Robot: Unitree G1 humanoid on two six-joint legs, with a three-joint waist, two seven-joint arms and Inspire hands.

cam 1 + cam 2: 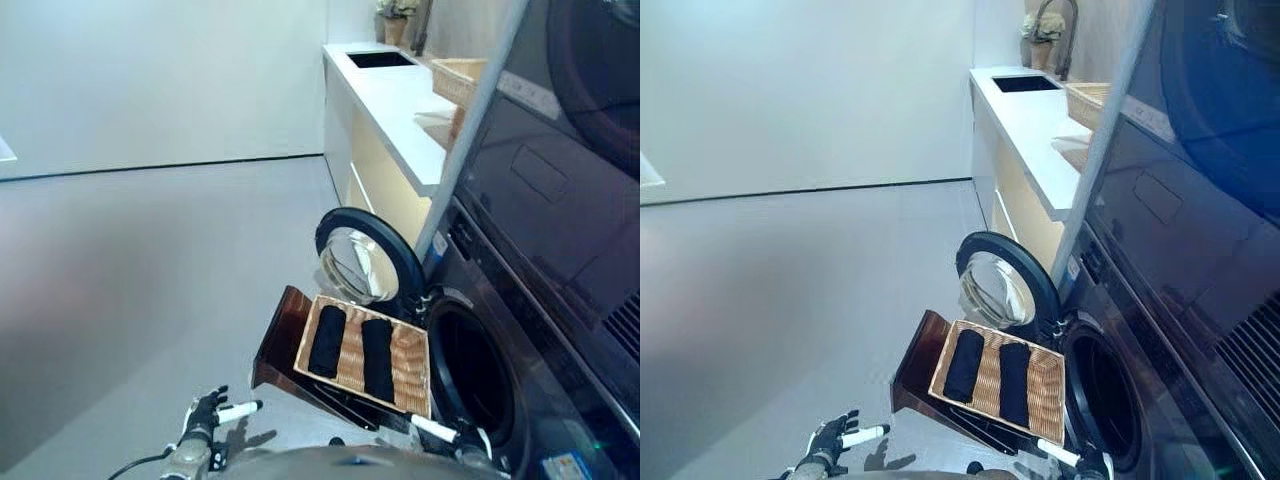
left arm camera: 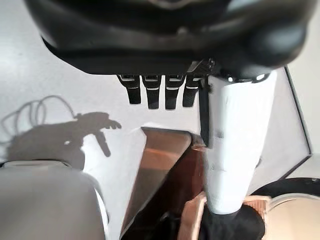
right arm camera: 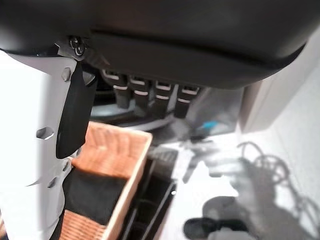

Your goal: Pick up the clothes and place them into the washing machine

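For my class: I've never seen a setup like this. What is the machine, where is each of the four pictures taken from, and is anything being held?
A two-legged robot looks down through two head cameras; the other two pictures come from cameras on its wrists. Ahead, a wicker basket holds two rolled black clothes, resting on a brown stand beside the washing machine, whose round door stands open. The left hand and right hand hang low, open, holding nothing.
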